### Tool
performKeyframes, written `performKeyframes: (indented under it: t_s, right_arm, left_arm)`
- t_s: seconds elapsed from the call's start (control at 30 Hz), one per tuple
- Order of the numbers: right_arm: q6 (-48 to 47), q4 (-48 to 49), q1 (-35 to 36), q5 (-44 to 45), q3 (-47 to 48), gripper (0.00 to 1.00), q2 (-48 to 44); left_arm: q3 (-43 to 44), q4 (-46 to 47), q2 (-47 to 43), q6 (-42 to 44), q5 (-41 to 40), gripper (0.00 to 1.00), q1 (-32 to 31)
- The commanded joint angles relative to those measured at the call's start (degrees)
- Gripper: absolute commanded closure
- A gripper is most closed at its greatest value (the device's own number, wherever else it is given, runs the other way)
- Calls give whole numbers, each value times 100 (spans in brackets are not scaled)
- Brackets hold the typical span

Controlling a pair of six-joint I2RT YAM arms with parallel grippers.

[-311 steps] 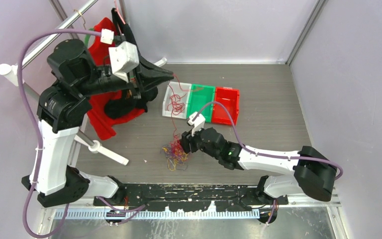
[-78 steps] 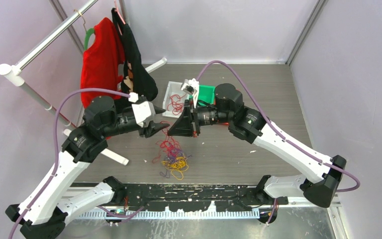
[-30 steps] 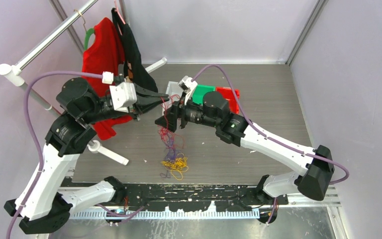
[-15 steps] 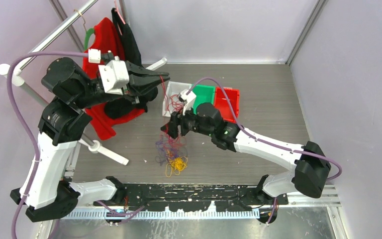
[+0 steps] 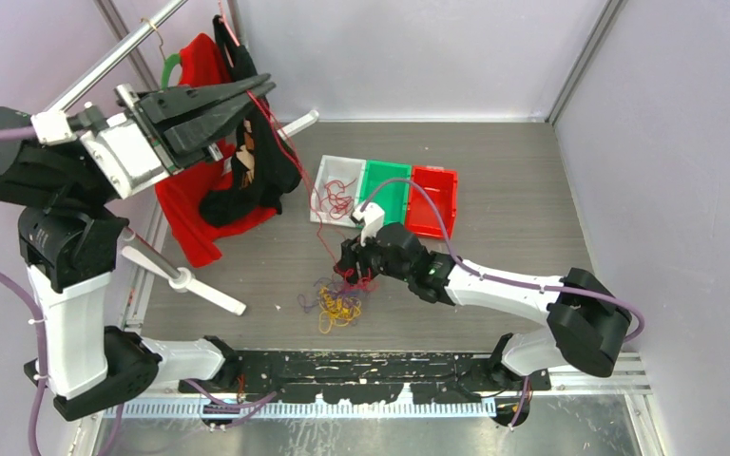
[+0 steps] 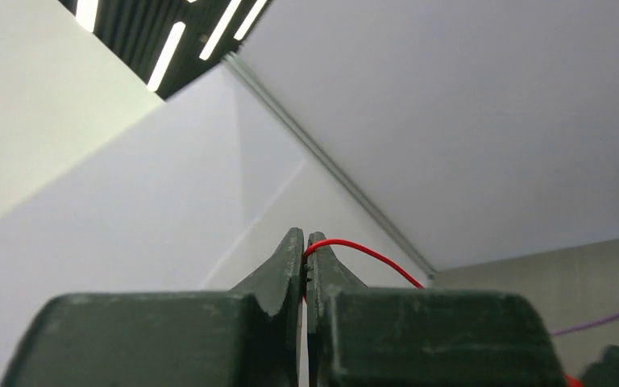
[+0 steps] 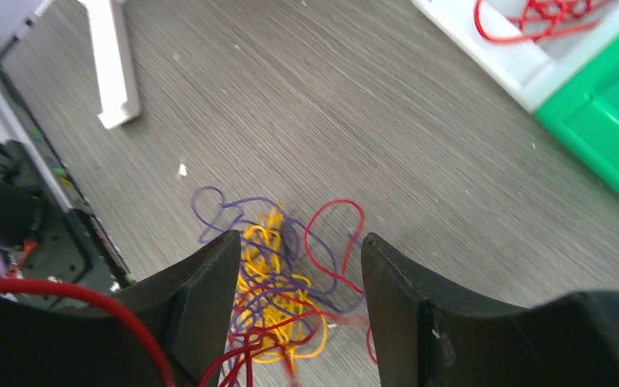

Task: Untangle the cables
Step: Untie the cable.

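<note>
Pinching one red cable [image 6: 371, 253] w/ L jaws, pressed tight together, way up by the rack [image 5: 124, 47]. Running from there down past the white bin [image 5: 316, 211] toward the tangle [image 5: 335, 302]. Can't tell if caught on the bin's red loops en route. Holding R jaws spread, low over the tangle on the worktop [image 5: 532, 209], near front-centre, w/ nothing clamped. In wrist view, red strand draped over one finger [image 7: 201, 298].

Risks, as judged:
- Hauling higher w/o R pinning the pile: prob. lifts the whole knot, cinches it tighter, no separation.
- Closing R blind: likely to grab that same red strand plus yellow & purple loops together. Then pulling against itself, poss. stretching or snapping the wire.
- Snagging on the draped finger: may ride along w/ any R move & yank the pile sideways, maybe toward the front edge.
- Sweeping across the white bin: might hook the red loops lying there & drag them back out, or shift the bin.
- Brushing the clothes [image 5: 252, 176] on the rack: passing close by them now, so could catch on fabric or hanger.
- Slipping from L: thin wire, held at the very tips only. If lost, drops back onto the tangle, maybe worse knotted.

Safest guess: clamp R on non-red loops only, then ease L up slowly & stop at any sign of the pile lifting.
</note>
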Motion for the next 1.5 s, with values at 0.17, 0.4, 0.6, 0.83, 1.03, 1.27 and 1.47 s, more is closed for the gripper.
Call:
performKeyframes:
  t_s: [0.17, 0.4, 0.6, 0.83, 1.03, 1.27, 1.47]
  right_arm:
    - [-162, 256, 7, 543, -554, 35, -261]
    - [-98, 465, 4, 642, -927, 32, -349]
    - [-87, 508, 12, 680, -1121, 28, -475]
    - [-120, 459, 9, 708, -1259, 20, -1017]
    - [-66, 54, 9, 446, -682, 14, -1683]
    - [-243, -387, 4, 291, 436, 12, -2031]
    - [-558, -627, 0, 299, 1041, 12, -1861]
  left_arm:
    - [169, 1836, 38, 1803, -622, 100, -21]
    - [506, 3484, 595, 2656, -1235, 100, -16]
    - [991, 3395, 880, 2734, -1290, 100, -18]
    - [689, 3336, 711, 2530, -1209, 100, -21]
    - [-36, 2644, 227, 2141, -849, 100, -19]
    - [-1071, 2513, -293, 1981, -784, 100, -20]
    - [-1685, 2348, -480, 1873, -689, 100, -19]
